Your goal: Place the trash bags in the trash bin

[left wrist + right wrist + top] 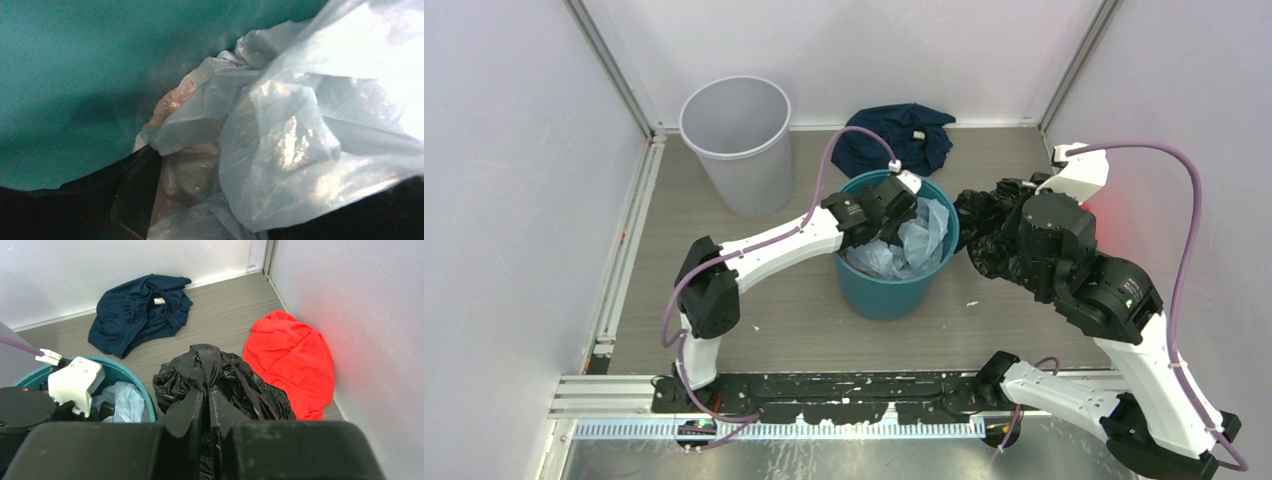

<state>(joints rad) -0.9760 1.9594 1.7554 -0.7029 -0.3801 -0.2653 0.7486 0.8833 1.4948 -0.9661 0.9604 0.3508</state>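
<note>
The black trash bag (235, 382) is crumpled into a glossy bundle just right of the teal bin, and in the top view the same black bag (986, 228) sits there too. My right gripper (207, 392) is shut on a gathered fold at the bag's top. The light grey trash bin (736, 140) stands upright and apart at the back left. My left gripper (240, 220) is down inside the teal bin (889, 285). Its dark fingers (135, 195) stand wide apart with folds of a pale blue bag (300, 140) between them.
A navy cloth (902, 135) lies at the back wall behind the teal bin. A red cloth bundle (290, 357) sits against the right wall beside the black bag. The teal wall (75, 75) is close to my left gripper. Walls enclose the floor on three sides.
</note>
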